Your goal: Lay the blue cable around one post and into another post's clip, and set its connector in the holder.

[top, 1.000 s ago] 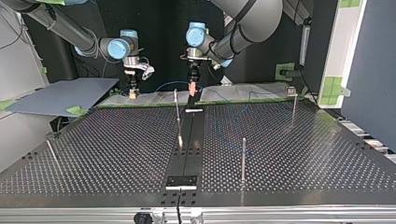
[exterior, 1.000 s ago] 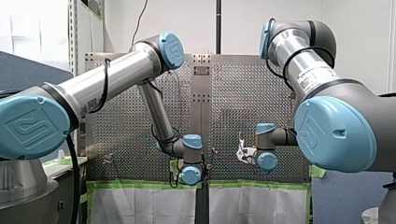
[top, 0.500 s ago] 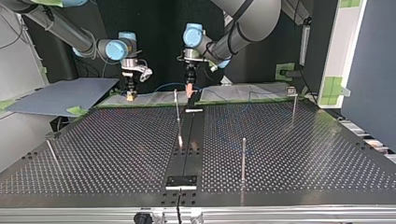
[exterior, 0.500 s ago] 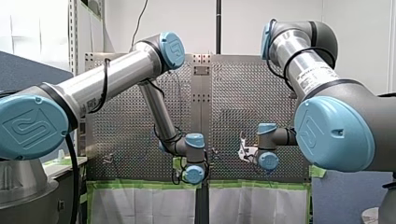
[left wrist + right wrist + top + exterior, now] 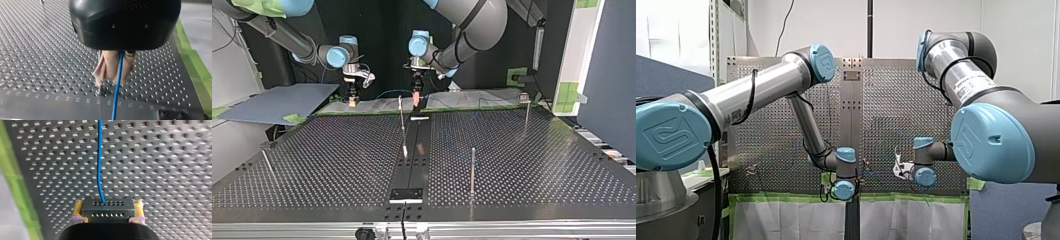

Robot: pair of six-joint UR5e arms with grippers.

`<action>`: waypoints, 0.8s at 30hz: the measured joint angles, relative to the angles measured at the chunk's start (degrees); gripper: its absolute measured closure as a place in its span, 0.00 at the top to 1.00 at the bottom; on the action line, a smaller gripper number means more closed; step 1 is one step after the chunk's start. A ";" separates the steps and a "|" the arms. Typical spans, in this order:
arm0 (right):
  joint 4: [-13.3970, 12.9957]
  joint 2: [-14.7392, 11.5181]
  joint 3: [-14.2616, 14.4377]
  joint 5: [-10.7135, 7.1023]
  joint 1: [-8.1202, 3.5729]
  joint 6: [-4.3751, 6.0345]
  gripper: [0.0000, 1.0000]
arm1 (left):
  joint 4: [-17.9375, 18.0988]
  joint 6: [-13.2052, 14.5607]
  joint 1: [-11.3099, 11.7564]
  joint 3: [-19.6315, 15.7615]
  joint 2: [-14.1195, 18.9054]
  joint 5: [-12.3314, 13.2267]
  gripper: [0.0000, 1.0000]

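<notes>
Both tools work at the far edge of the surface (image 5: 337, 160) in the top view. The right tool (image 5: 107, 208) has its yellow pads clamped on either side of the black connector (image 5: 107, 204); the cable (image 5: 99, 157) leaves the connector's face and runs straight away over the holes. The left tool (image 5: 113, 81) has its beige pads pressed together on the cable, which passes between them and trails down toward the surface. The pad tips hang well above the surface, beside a tall post (image 5: 101, 88). Nothing looks routed yet: a post (image 5: 400, 112) just in front of the left tool and a second post (image 5: 472, 167) nearer the camera both seem bare. I cannot pick out the holder with certainty. Risks from here: the span between the tools looks short, so moving apart out of step could drag the cable through the beige pads or twist the connector in its pinch. The left tool could catch the post. Slack may loop on the wrong post.
</notes>
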 joint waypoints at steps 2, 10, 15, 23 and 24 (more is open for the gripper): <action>1.00 0.36 -0.30 0.02 -0.01 -0.26 0.00 | -0.93 -0.31 0.42 0.96 -0.29 -0.03 0.07; 2.68 0.66 -1.02 -0.01 -0.24 -0.92 0.00 | -3.60 -0.16 0.96 2.45 0.06 -1.81 0.07; 3.11 0.65 -1.05 0.87 -0.27 -2.53 0.00 | -4.24 0.80 0.38 1.51 0.58 -3.41 0.07; 2.05 0.62 -1.11 1.83 -0.34 -2.83 0.00 | -4.28 0.97 -0.06 0.95 1.33 -3.68 0.07; 1.78 0.61 -1.14 1.78 -0.34 -2.75 0.00 | -4.28 0.95 -0.12 0.95 1.56 -3.65 0.07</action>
